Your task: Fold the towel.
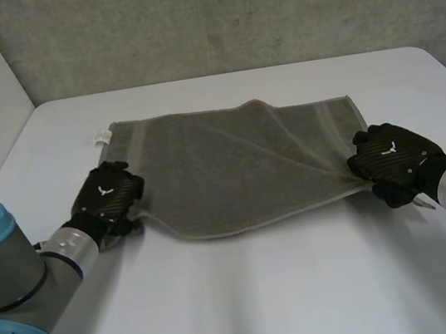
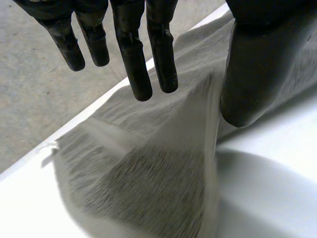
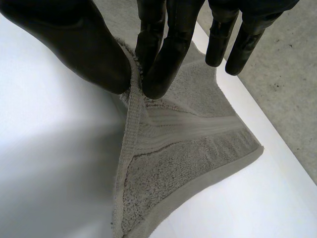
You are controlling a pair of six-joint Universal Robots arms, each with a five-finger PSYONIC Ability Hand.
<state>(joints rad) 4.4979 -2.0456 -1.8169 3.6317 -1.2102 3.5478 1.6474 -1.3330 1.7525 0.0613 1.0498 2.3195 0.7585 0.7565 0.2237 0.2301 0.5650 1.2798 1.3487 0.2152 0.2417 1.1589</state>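
Observation:
A grey-green towel [image 1: 239, 164] lies spread across the white table [image 1: 251, 297], creased in the middle, with its near edge a little raised. My left hand [image 1: 110, 196] is at the towel's near left corner. In the left wrist view its fingers [image 2: 138, 64] are straight and stand apart from the thumb [image 2: 257, 64], while the towel [image 2: 148, 188] peaks up against the thumb. My right hand [image 1: 390, 159] is at the near right corner. There the thumb [image 3: 84, 44] and fingers [image 3: 168, 59] pinch the towel's hem [image 3: 130, 129], and the corner hangs below them.
A small white label [image 1: 102, 135] sticks out of the towel's far left corner. A concrete wall [image 1: 226, 15] rises behind the table's far edge. Bare table lies in front of the towel, between my arms.

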